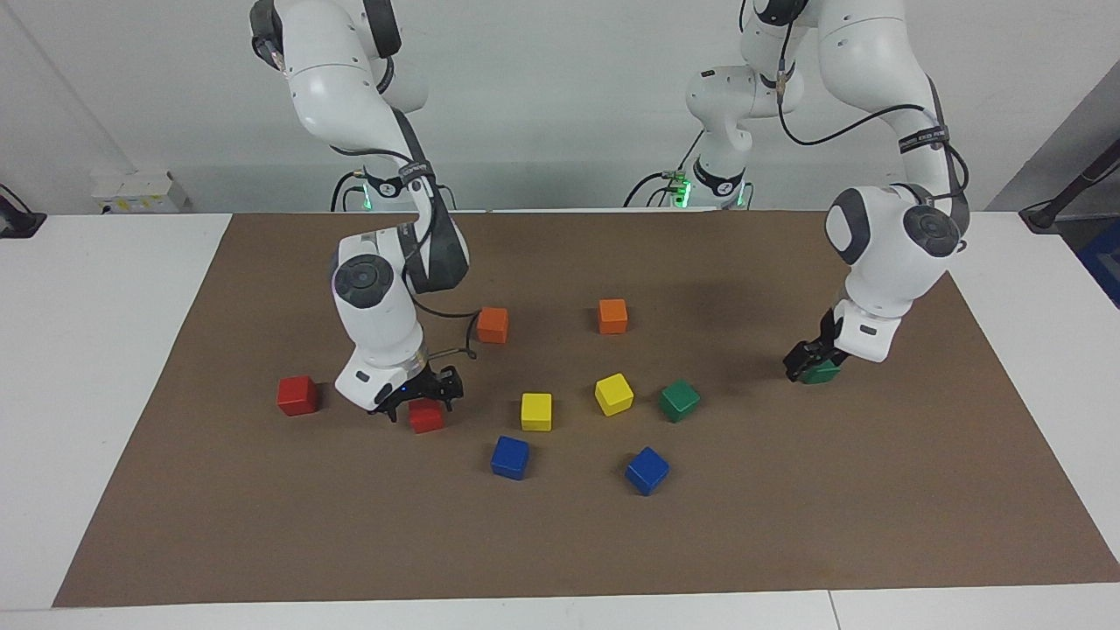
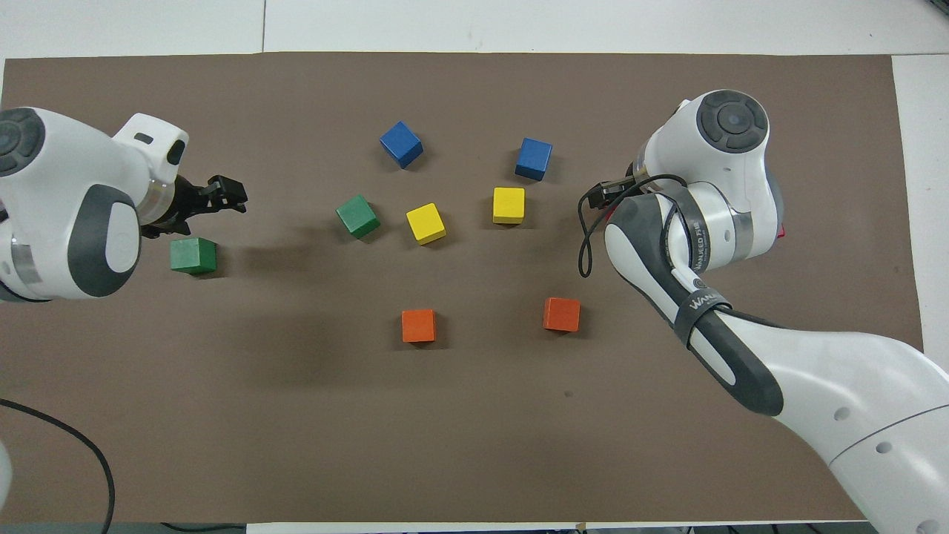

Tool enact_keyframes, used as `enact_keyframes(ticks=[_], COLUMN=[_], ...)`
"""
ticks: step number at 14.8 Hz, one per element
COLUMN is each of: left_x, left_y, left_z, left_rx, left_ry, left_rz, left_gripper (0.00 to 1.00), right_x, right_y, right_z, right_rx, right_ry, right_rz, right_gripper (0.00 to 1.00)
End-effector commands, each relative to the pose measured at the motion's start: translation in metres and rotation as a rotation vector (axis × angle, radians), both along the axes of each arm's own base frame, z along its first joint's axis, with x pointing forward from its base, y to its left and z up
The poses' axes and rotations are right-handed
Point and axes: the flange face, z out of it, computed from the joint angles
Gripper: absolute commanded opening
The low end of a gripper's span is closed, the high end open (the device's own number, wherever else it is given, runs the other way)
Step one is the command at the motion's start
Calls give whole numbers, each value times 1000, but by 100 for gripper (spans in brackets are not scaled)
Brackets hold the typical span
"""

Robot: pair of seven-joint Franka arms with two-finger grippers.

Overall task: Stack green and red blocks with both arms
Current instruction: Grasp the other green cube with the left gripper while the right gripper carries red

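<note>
One green block [image 2: 193, 255] rests on the brown mat [image 2: 474, 415] at the left arm's end, also seen as the green block [image 1: 823, 374]. My left gripper [image 2: 222, 196] is open just above it, with nothing between its fingers. A second green block [image 1: 679, 400] lies beside the yellow cubes. My right gripper [image 1: 422, 400] is open, low over a red block [image 1: 426, 416], its fingers straddling the block's top. Another red block [image 1: 297, 395] sits toward the right arm's end; in the overhead view the right arm hides most of it.
Two orange cubes [image 1: 493, 325] [image 1: 612, 316] lie nearer the robots. Two yellow cubes [image 1: 536, 411] [image 1: 613, 394] and two blue cubes [image 1: 510, 457] [image 1: 647, 470] sit mid-mat. White table [image 1: 105, 350] surrounds the mat.
</note>
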Motion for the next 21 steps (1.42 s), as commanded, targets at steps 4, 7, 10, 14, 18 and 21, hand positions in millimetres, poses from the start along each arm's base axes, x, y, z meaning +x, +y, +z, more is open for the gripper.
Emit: enact_keyframes(ticks=[4, 7, 10, 14, 18, 21], left_x=[42, 40, 26, 13, -7, -7], left_y=[-124, -158, -174, -173, -180, -180], left_z=[-16, -24, -44, -58, -76, -76], left_rx=[12, 7, 19, 27, 16, 16], left_ry=[76, 61, 44, 50, 27, 28], left_rz=[144, 187, 233, 228, 211, 213], left_gripper=[100, 100, 100, 100, 100, 79], right_x=[-5, -5, -5, 2, 9, -3], right_y=[-2, -5, -7, -11, -75, -150], right_z=[-15, -15, -15, 12, 85, 118], right_rx=[-6, -8, -10, -12, -37, -31], right_ry=[37, 41, 52, 50, 54, 60], right_rz=[-37, -42, -54, -75, -101, -47], right_gripper=[99, 69, 6, 0, 0, 0])
